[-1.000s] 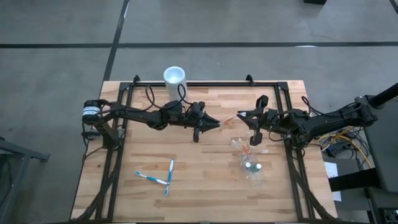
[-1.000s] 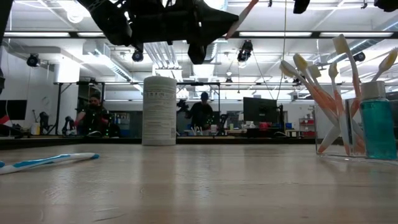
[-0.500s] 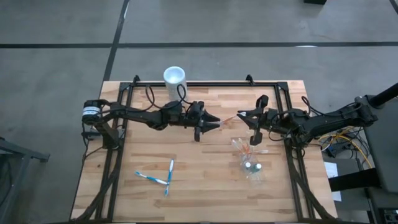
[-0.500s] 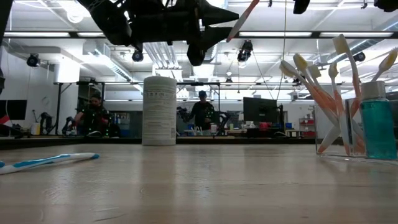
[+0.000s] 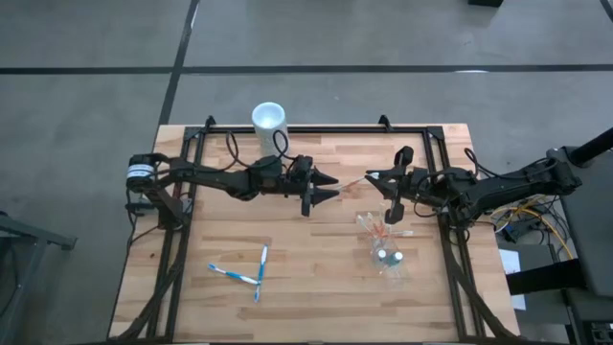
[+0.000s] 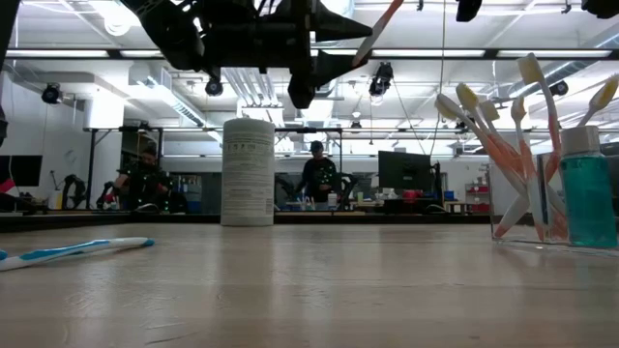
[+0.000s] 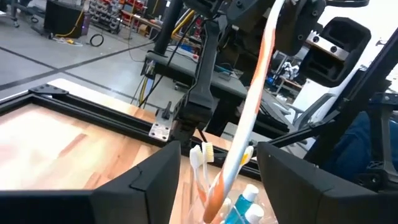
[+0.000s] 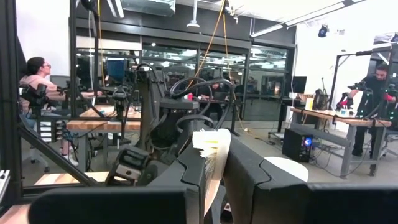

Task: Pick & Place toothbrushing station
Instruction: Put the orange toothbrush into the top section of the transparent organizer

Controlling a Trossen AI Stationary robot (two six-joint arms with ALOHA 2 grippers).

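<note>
Orange-white toothbrush (image 5: 356, 181) hangs mid-air btwn both arms, clamped at its head by right gripper (image 5: 375, 176), handle end btwn spread fingers of left gripper (image 5: 329, 186), w/ clear cup (image 5: 387, 251) on table below-right.

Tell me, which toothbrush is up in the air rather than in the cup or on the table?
The orange-and-white toothbrush, held by the right end effector above the table.

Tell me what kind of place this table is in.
Probably a robotics lab or workshop: a concrete floor around the wooden table, more workbenches with monitors behind, people working at them, and cables hanging from the ceiling.
</note>
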